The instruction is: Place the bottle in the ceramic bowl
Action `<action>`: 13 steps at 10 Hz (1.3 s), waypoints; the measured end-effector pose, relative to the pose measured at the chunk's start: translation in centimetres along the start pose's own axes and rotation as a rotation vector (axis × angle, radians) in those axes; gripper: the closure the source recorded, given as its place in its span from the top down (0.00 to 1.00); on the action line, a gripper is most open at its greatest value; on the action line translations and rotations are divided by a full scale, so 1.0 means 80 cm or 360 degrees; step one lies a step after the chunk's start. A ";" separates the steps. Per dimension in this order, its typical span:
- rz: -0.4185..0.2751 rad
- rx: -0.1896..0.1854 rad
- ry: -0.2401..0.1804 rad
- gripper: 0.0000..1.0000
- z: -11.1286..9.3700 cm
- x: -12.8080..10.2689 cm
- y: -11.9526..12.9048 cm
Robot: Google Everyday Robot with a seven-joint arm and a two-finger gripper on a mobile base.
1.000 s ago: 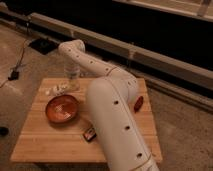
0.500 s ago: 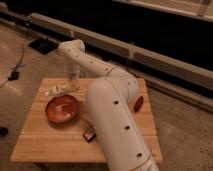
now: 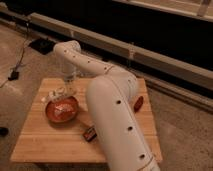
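The ceramic bowl (image 3: 62, 110), round and glossy orange-brown, sits on the left part of the wooden table (image 3: 45, 142). The small translucent bottle (image 3: 57, 93) is at the bowl's far rim, and I cannot tell whether it is over the rim or just behind it. My gripper (image 3: 69, 80) points down at the end of the white arm (image 3: 112, 107), closed on the bottle, near the table's far edge.
A red oblong object (image 3: 138, 103) lies at the table's right edge, just right of the arm. A small dark-and-orange block (image 3: 90, 133) lies in front of the bowl, next to the arm. Cables (image 3: 17, 67) and a dark plate lie on the floor at the left.
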 end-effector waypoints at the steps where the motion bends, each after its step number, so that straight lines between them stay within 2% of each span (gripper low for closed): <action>1: -0.0028 -0.0019 -0.0003 0.09 0.002 -0.008 0.005; 4: -0.0071 -0.0067 -0.0048 0.35 0.007 -0.012 0.011; 5: -0.0086 -0.0113 -0.0070 0.50 0.016 -0.017 0.015; 6: -0.0088 -0.0129 -0.0072 0.55 0.020 -0.020 0.017; 7: -0.0085 -0.0122 -0.0057 0.57 0.020 -0.019 0.017; 8: -0.0073 -0.0089 -0.0056 0.57 0.008 -0.016 0.011; 10: -0.0086 -0.0110 -0.0061 0.57 0.007 -0.023 0.014; 11: -0.0087 -0.0122 -0.0057 0.57 0.015 -0.022 0.017; 13: -0.0077 -0.0105 -0.0061 0.57 0.016 -0.018 0.014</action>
